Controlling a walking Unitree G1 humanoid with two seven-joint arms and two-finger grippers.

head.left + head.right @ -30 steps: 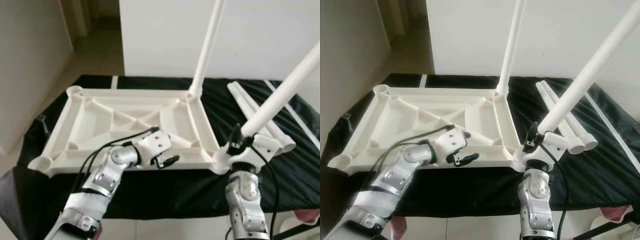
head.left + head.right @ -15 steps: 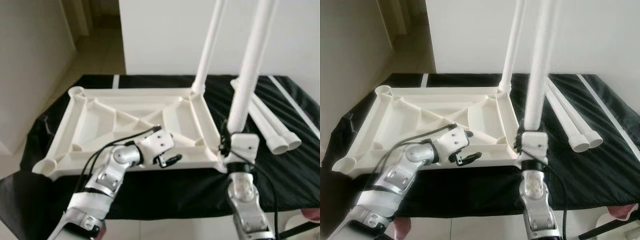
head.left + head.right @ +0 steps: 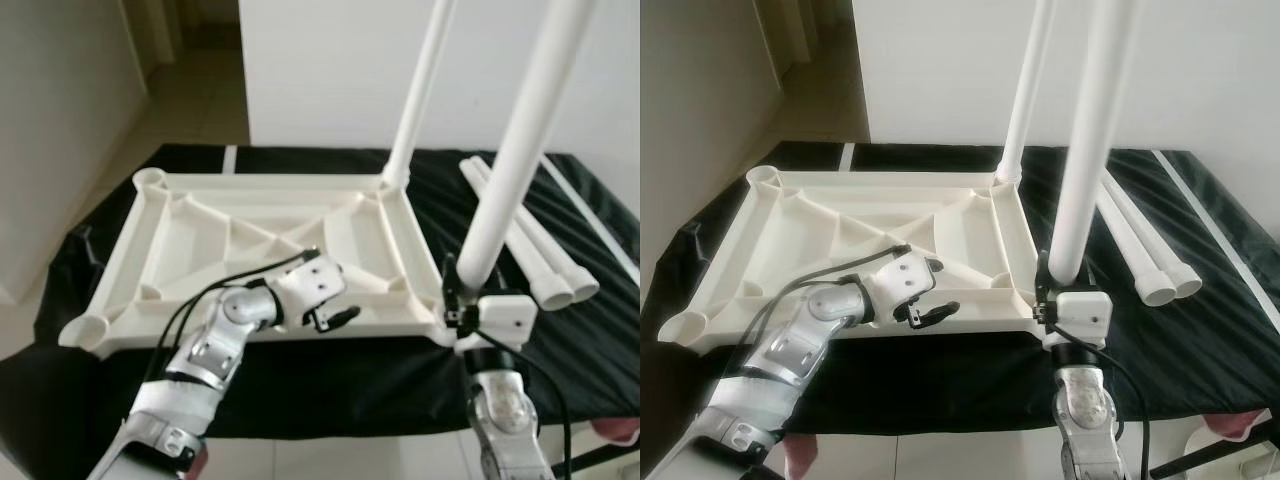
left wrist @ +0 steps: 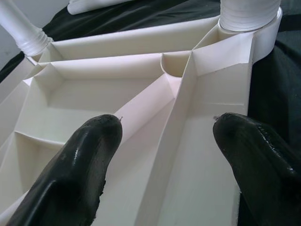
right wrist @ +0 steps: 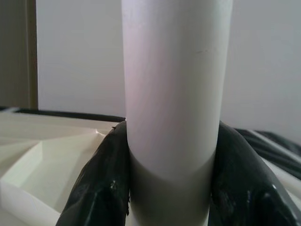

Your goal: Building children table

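An upside-down white plastic tabletop (image 3: pixel 250 184) lies on a black cloth. One white leg (image 3: pixel 421 90) stands in its far right corner socket. My right gripper (image 3: pixel 461 296) is shut on a second white leg (image 3: pixel 522 150) just above the near right corner socket (image 4: pixel 249 14); the leg stands nearly upright, leaning slightly right. In the right wrist view both fingers (image 5: pixel 101 188) press the leg (image 5: pixel 176 84). My left gripper (image 3: pixel 338 318) is open over the tabletop's near rim, its fingers (image 4: pixel 89 155) spread above the inner ribs.
Two loose white legs (image 3: pixel 535 250) lie side by side on the black cloth (image 3: pixel 330 390) to the right of the tabletop. A white wall rises behind. Tiled floor and a doorway (image 3: pixel 190 60) lie to the far left. The cloth's front edge is near my body.
The held leg swung from a strong rightward lean to nearly upright over the near right corner. My right wrist turned with it. The left gripper stayed in place.
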